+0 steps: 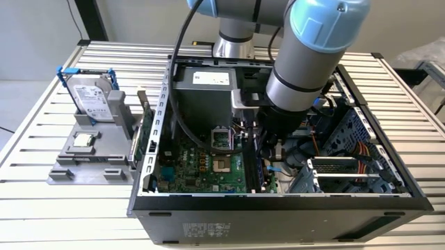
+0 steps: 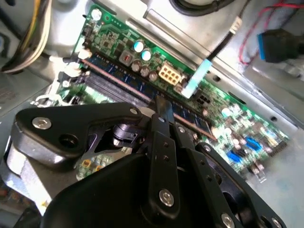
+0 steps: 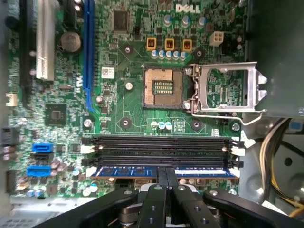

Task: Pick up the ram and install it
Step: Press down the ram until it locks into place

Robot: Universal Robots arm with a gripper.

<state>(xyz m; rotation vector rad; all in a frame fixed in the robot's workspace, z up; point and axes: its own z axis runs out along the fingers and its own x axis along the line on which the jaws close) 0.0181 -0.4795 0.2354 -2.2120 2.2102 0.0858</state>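
We see the gripper (image 3: 166, 183) down inside the open computer case (image 1: 278, 200), its two black fingers (image 3: 161, 178) drawn close together over the ram (image 3: 128, 171). The ram lies lengthwise in the memory slot nearest the gripper, beside the empty black memory slots (image 3: 161, 147), and the fingertips meet it near the middle of its length. In the first wrist view it runs from 9 o'clock to 3 o'clock of the fingertips. The fingers are nearly closed with the stick's top edge between them, though we cannot tell whether they truly pinch it or only press on it. In the second wrist view the ram (image 2: 123, 81) runs aslant past the fingertip (image 2: 162, 110).

In the exterior view the arm (image 1: 306, 57) comes down steeply from 12 o'clock into the case, wrist pointing at the motherboard (image 1: 208, 166). At 9 o'clock of the case a grey tray (image 1: 87, 174) holds the hard drive (image 1: 93, 99) upright and the processor chip (image 1: 83, 139) flat.
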